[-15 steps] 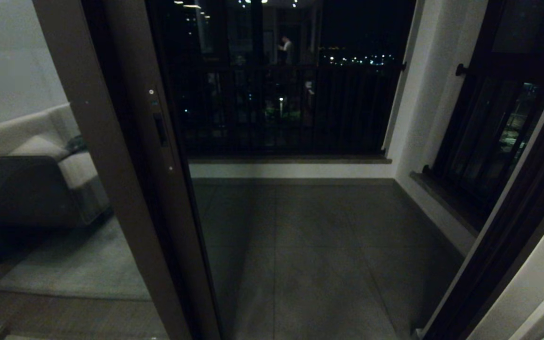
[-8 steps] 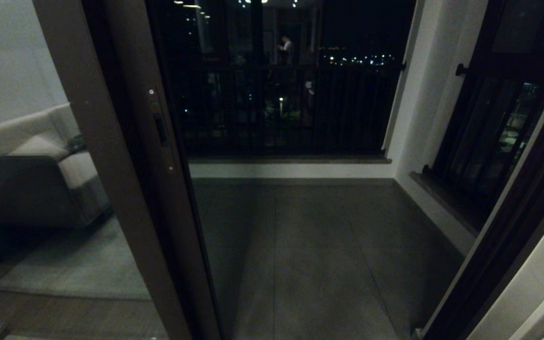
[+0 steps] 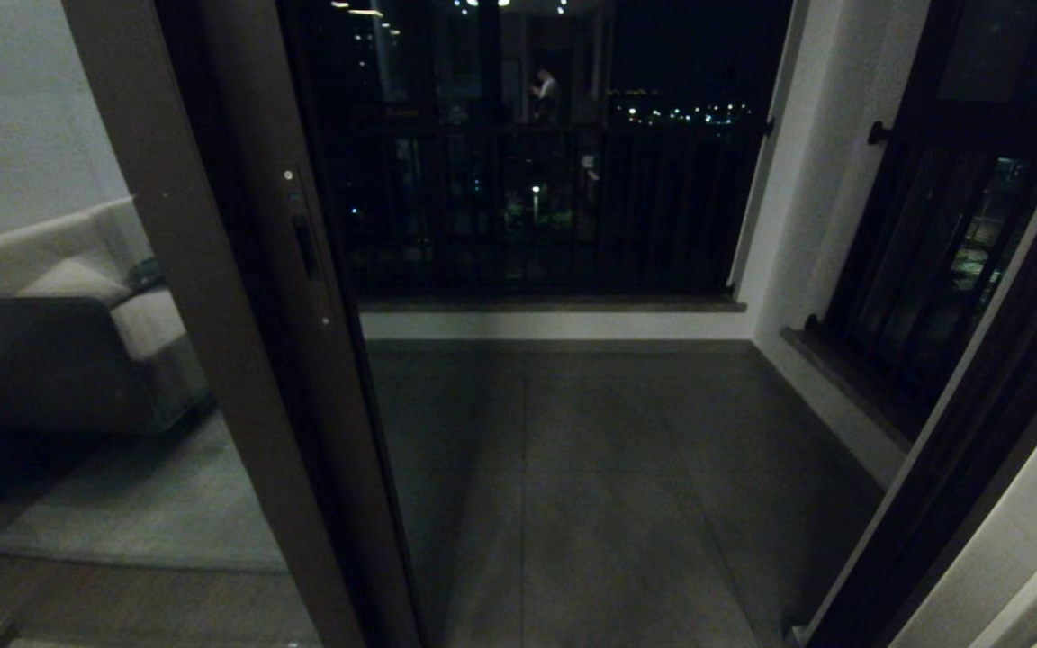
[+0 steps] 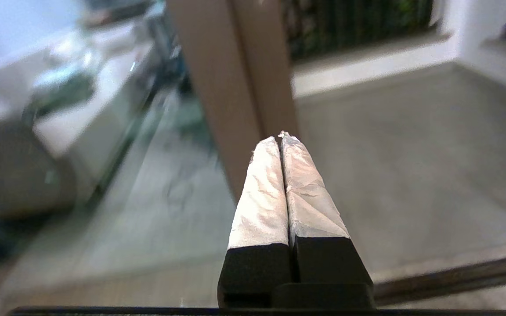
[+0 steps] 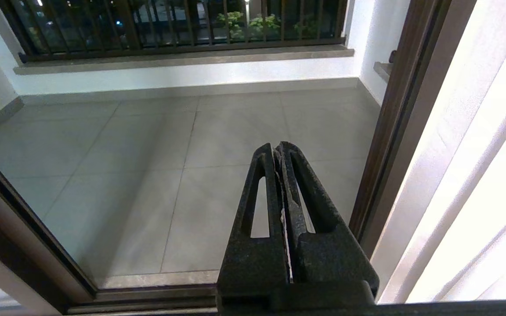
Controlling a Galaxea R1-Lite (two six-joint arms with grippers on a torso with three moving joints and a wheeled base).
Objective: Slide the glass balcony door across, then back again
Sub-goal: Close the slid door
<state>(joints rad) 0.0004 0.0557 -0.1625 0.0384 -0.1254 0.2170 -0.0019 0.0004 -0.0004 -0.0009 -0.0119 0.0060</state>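
**Door parked at the left, neither gripper on it yet**

Right now I see the glass balcony door [image 3: 212, 297] at the left of the head view, its dark brown stile running floor to ceiling, with the doorway onto the balcony floor [image 3: 608, 486] open to its right. The narrow pull slot [image 3: 305, 247] sits recessed in the stile, well above the floor. My left gripper [image 4: 282, 137] has its taped fingers pressed together, holding nothing, pointing at the stile's lower part but apart from it. The right gripper [image 5: 278, 149] is likewise closed and empty, hanging over the threshold near the right jamb [image 5: 393, 131].

I judge this panel heavy and rigid, rolling on its track [image 5: 147, 294]. The glass is fragile and too slick to push, so I'd hook the closed fingertips into the slot or press against the stile's edge and pull steadily sideways.
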